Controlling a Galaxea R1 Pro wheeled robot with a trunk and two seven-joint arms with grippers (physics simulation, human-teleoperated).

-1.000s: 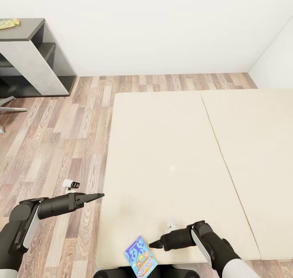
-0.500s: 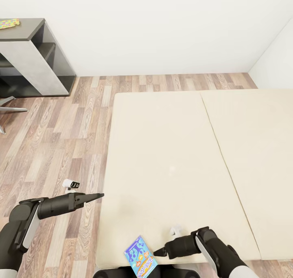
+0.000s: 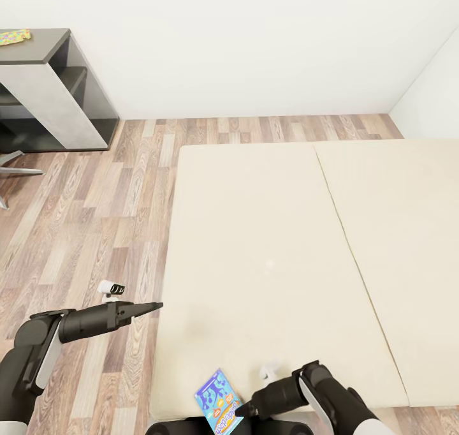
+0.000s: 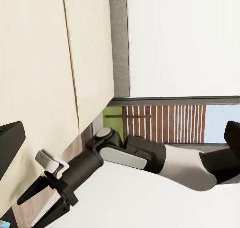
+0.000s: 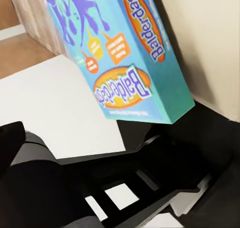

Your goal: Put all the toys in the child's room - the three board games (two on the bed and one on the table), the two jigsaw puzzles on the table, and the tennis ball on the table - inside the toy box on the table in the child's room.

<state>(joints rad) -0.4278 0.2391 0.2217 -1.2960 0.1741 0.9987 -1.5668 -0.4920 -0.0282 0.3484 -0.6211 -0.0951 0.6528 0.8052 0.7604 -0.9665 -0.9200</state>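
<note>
A blue board game (image 3: 220, 402) with cartoon figures lies at the near edge of the beige bed (image 3: 274, 243), partly over the rim. My right gripper (image 3: 242, 411) is open, its tips right beside the box's near right corner. The right wrist view has the box (image 5: 120, 52) close in front of the fingers, marked "Balderdash". My left gripper (image 3: 153, 306) hovers over the wood floor beside the bed, open and holding nothing. From the left wrist view, the right gripper (image 4: 42, 208) has its fingers spread. One jigsaw puzzle (image 3: 14, 36) lies on the table's dark-grey section (image 3: 54, 43), far left.
Open shelves (image 3: 70, 90) sit under the dark-grey table section, and chair legs (image 3: 13, 161) show at the left edge. Wood-plank floor (image 3: 102, 218) runs between table and bed. White walls close off the back and right. The mattress has a seam (image 3: 344, 231) down its middle.
My right gripper has moved toward the bed's near edge and in to the blue board game's corner. The left arm and the game have not moved.
</note>
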